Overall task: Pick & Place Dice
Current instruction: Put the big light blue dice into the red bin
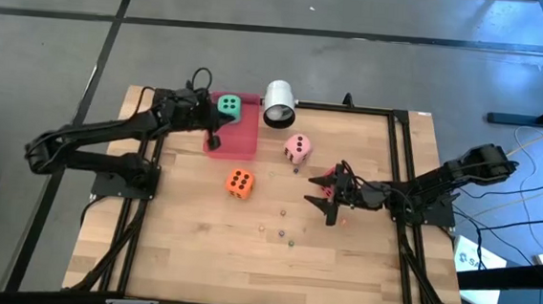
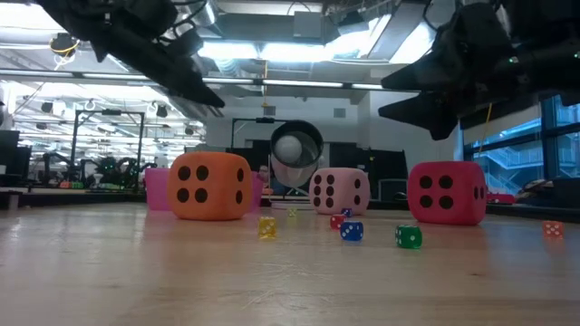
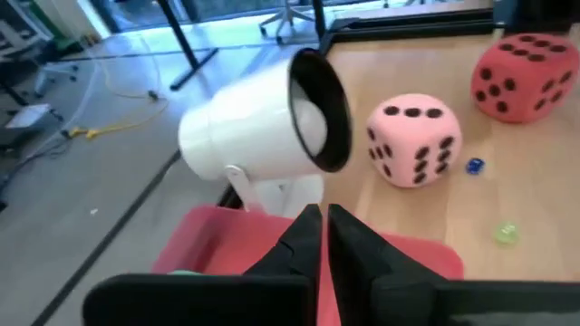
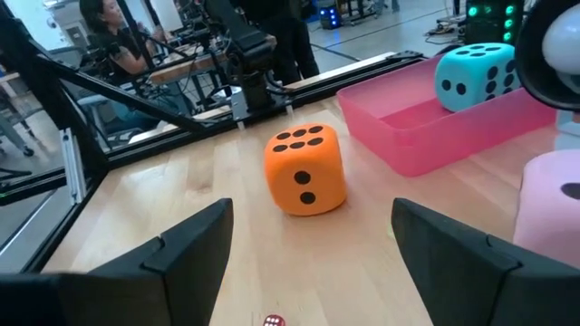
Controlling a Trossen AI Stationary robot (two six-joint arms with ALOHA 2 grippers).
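Observation:
The green die (image 1: 229, 105) sits in the pink tray (image 1: 239, 138) at the far left. On the wood rest the pink die (image 1: 298, 149), the orange die (image 1: 240, 182) and the red die (image 1: 323, 181), the last partly hidden under my right gripper. My left gripper (image 1: 213, 142) hovers over the tray's near part beside the green die, shut and holding nothing (image 3: 323, 237). My right gripper (image 1: 329, 199) stands open and raised, facing the orange die (image 4: 306, 169), with nothing between its fingers.
A white cylinder (image 1: 280, 103) is held tilted on a stand at the far edge, just right of the tray. Several tiny coloured dice (image 2: 352, 231) are scattered on the wood between the big dice and the near edge. A black frame (image 1: 399, 142) borders the table.

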